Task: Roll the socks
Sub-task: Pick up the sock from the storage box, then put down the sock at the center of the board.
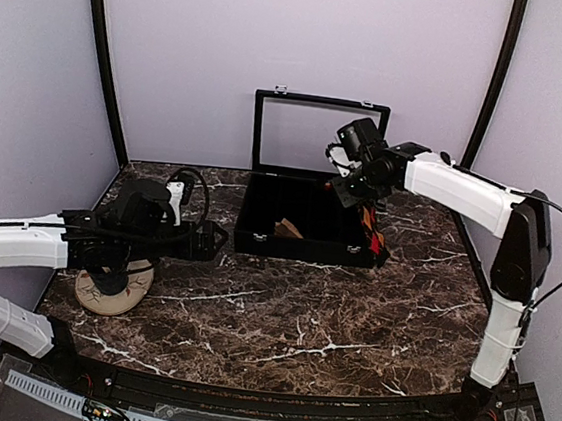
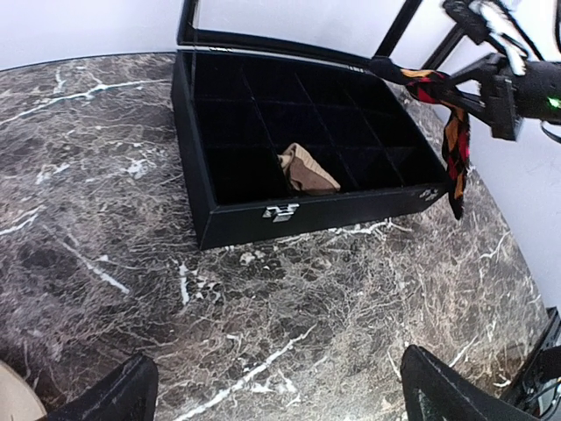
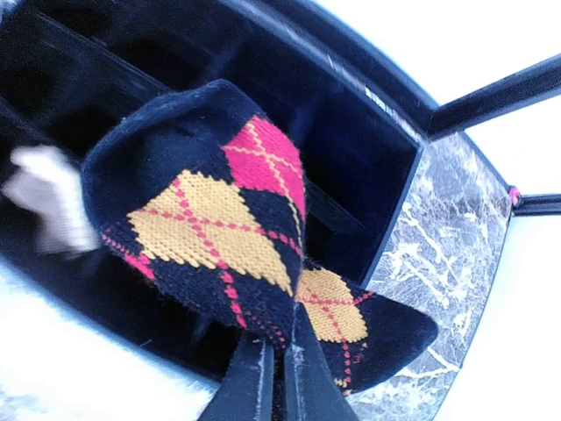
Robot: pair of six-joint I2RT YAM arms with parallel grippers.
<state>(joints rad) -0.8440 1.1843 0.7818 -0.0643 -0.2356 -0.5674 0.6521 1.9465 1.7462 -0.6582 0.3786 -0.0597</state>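
Note:
My right gripper is shut on a black argyle sock with red and yellow diamonds. It holds the sock in the air over the right end of the open black compartment box. In the right wrist view the shut fingers pinch the sock, which drapes over the box. A folded tan sock lies in a front middle compartment. My left gripper is open and empty above the table, left of the box. Its view shows the argyle sock hanging and the tan sock.
The box lid stands upright at the back. A round tan piece lies on the marble table under my left arm. Dark marble table stretches in front of the box. Grey walls close in the back and sides.

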